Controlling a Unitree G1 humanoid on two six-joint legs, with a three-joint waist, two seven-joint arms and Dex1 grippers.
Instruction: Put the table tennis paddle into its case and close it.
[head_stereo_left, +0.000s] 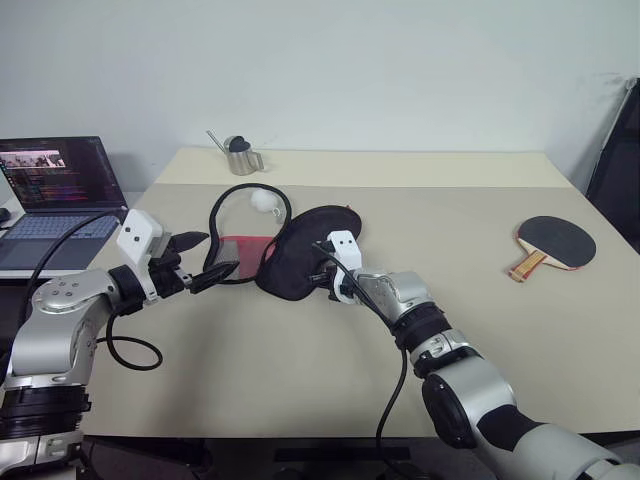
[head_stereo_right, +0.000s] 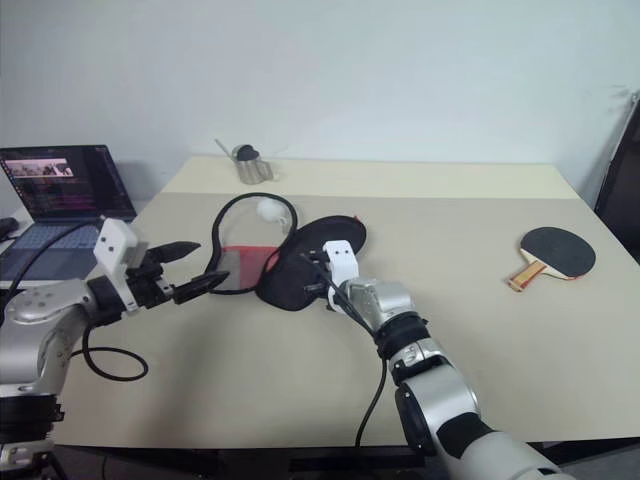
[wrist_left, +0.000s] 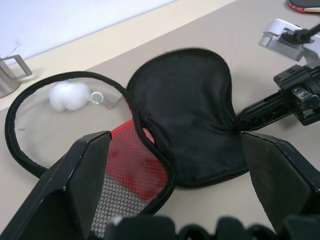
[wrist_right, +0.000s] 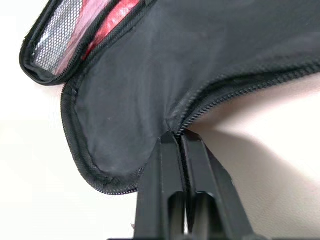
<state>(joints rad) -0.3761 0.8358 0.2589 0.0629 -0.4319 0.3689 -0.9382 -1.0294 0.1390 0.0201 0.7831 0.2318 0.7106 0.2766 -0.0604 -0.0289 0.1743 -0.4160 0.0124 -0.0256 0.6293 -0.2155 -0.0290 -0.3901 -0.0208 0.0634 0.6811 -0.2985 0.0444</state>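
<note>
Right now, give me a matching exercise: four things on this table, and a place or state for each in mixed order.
Things:
1 table tennis paddle
2 case
3 left pincer
4 right pincer

States:
A shut on the case's zipper edge
B lying open
C alone on the table's right side
D open, beside the mesh pocket

Pairs: 1-C, 2-B, 3-D, 4-A

Beige table (head_stereo_left: 300, 380) against plain white wall (head_stereo_left: 350, 60), open laptop (head_stereo_left: 55, 195) alongside, metal cup (head_stereo_left: 243, 157) at far edge
</note>
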